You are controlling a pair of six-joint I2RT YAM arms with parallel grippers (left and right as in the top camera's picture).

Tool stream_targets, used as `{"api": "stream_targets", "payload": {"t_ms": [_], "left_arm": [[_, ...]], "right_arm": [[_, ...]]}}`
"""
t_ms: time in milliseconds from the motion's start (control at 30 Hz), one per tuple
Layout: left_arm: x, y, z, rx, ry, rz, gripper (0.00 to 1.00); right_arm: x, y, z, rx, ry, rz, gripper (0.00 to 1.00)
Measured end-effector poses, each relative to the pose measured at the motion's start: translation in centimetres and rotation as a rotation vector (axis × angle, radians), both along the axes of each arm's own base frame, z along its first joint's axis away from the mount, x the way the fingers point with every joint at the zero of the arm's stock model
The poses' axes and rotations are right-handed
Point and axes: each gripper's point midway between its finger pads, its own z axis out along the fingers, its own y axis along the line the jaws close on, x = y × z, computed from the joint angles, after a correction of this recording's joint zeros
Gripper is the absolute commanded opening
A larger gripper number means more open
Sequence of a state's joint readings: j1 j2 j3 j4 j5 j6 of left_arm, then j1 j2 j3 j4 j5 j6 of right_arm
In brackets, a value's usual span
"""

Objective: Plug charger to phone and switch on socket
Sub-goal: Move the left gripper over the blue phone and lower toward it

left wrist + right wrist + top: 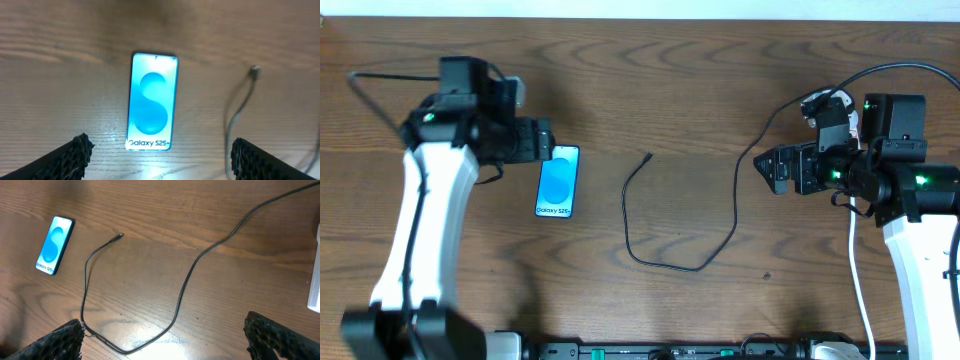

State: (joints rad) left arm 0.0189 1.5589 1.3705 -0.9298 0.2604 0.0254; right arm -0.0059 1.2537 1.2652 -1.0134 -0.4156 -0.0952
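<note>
The left jaws stand wide apart with nothing in them, poised over the phone (152,102); it lies flat on the tabletop (720,60), straight ahead of them and centred in their gap; its long axis runs directly away from them, the lettered end nearest. The right jaws are likewise spread wide and empty; the charger (185,287) lies in a loose loop ahead of them, and its connector tip (120,235) sits ahead and to their left, well apart from them. Seen from the left jaws, that tip is off to their right, well apart from the phone; in the overhead view it lies roughly midway between the two pairs of jaws, neither clearly nearer. As the left jaws already cover the phone, the right arm looks the freer one to fetch the tip. The socket (315,280) shows only as a white edge to the right of the right jaws; its switch is not visible.
</note>
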Motion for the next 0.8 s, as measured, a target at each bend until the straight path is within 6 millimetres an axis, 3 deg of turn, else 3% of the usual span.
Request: {"api": "stream_targets", "payload": {"t_ms": [167, 433, 633, 800], "left_arm": [[0.4, -0.6, -4.8, 0.057, 0.133, -0.019, 0.91], [0.3, -1.0, -10.1, 0.138, 0.271, -0.027, 0.91], [0.8, -0.8, -13.3, 0.157, 0.313, -0.009, 0.91], [0.8, -1.0, -14.4, 0.158, 0.316, -0.016, 0.91]], "right_arm": [[0.0, 0.1, 0.0, 0.003, 0.0, 0.002, 0.99], [0.0, 0.0, 0.0, 0.003, 0.0, 0.002, 0.99], [0.0, 0.0, 0.0, 0.0, 0.0, 0.0, 0.99], [0.0, 0.0, 0.0, -0.001, -0.001, 0.0, 0.99]]}}
